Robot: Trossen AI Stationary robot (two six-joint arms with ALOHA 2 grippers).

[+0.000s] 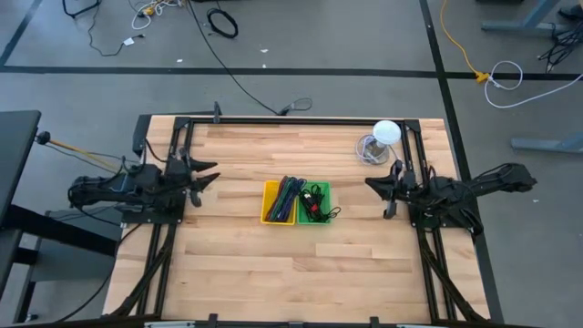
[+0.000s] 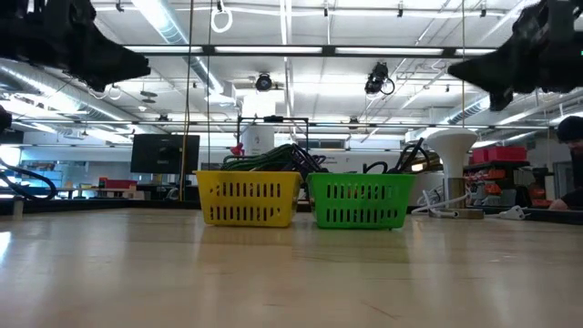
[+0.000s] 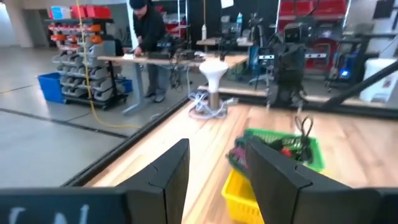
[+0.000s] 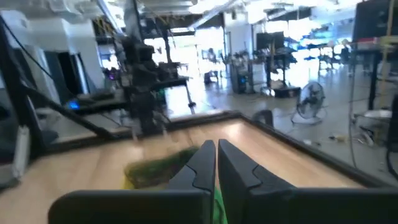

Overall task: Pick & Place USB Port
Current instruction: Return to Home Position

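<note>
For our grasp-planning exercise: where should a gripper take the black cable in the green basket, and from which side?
Probably the loop of the black cable spilling over the outer rim of the green basket, taken straight down from above. The walls block a sideways approach, the yellow basket stands against the other side, and that loop lies clear of the tangle.

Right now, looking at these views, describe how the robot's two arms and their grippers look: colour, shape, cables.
Both the left arm and right arm are black, jointed and bulky, with dark cables along them. The left gripper and right gripper each carry two flat, angular, dark fingers. No markings are legible.
</note>
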